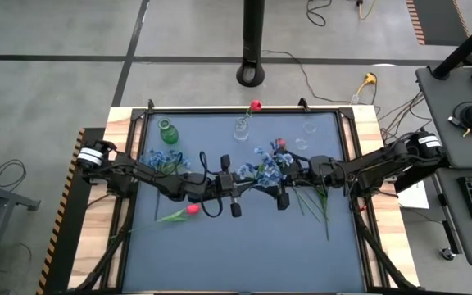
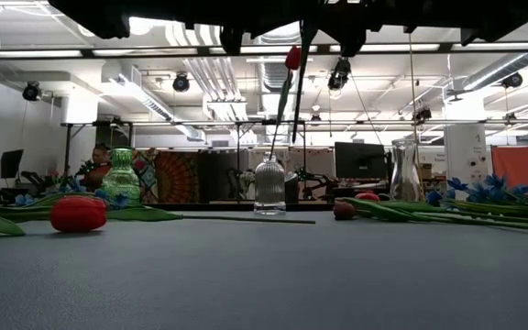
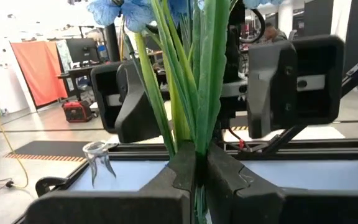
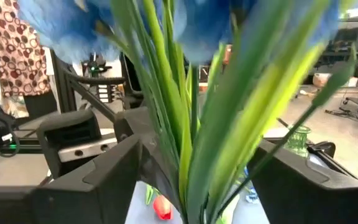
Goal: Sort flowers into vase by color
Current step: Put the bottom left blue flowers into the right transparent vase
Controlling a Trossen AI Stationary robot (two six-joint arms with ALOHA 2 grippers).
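Your left claw is clamped shut on the blue flower bunch's stems above mid-bench, while your right claw stands wide around them, gripping nothing; close it squarely on the stems before the left lets go.

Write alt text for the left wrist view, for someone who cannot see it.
The left gripper has its dark fingers shut on a bunch of blue flowers, green stems rising between them. Facing it close behind the stems is the right gripper, fingers open on either side. An empty clear glass vase stands on the blue table.
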